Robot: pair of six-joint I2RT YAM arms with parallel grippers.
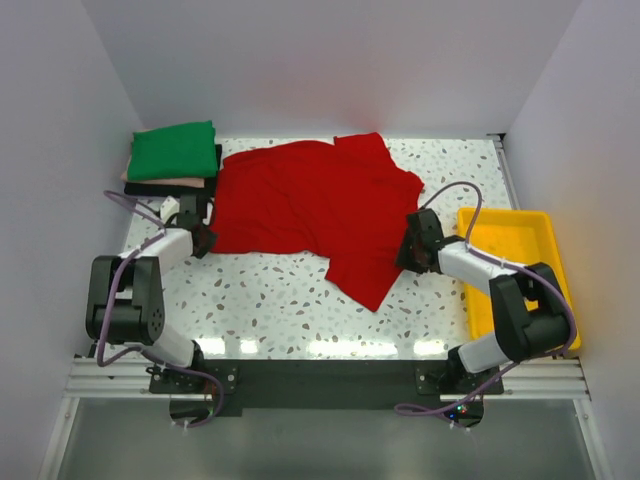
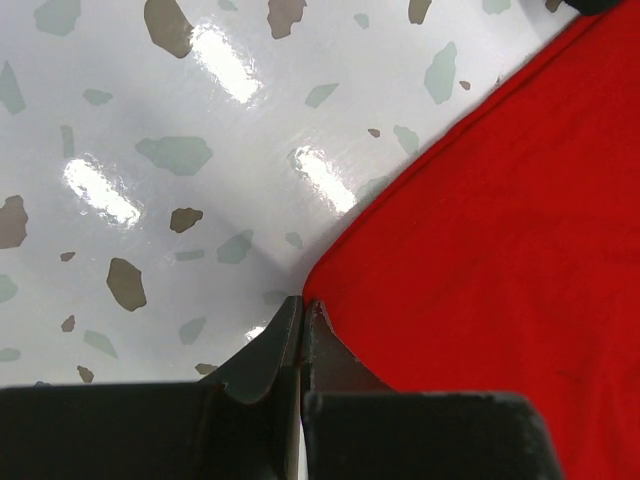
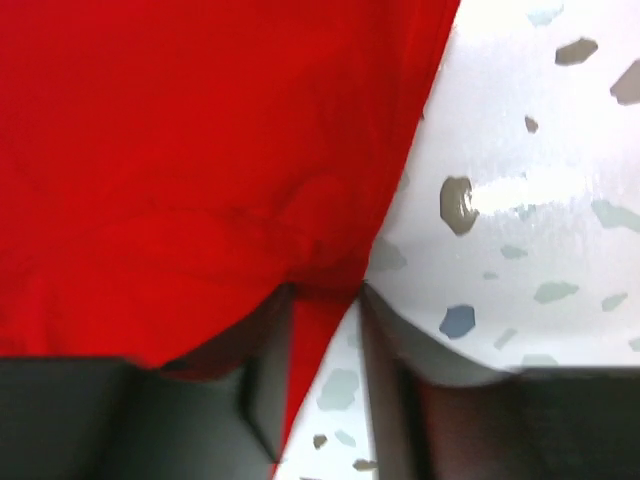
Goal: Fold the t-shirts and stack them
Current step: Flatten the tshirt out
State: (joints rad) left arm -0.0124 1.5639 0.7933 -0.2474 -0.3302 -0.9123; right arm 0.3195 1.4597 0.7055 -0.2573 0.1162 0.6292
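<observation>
The red t-shirt point(image 1: 310, 205) lies spread and rumpled across the middle of the table, one part reaching toward the front. My left gripper point(image 1: 203, 238) is at its left lower corner. In the left wrist view the jaws point(image 2: 303, 300) are closed together on the very corner of the red cloth point(image 2: 500, 230). My right gripper point(image 1: 410, 250) is at the shirt's right edge. In the right wrist view its jaws point(image 3: 325, 295) stand apart with the red cloth's edge point(image 3: 180, 150) between them. A folded green t-shirt point(image 1: 175, 150) tops a stack with a pale pink one point(image 1: 168, 182) and a black one point(image 1: 150, 190) at the back left.
A yellow plastic tray point(image 1: 500, 215) stands at the right edge, beside the right arm. The table top is white with grey speckles point(image 2: 180, 150). White walls close in the back and both sides.
</observation>
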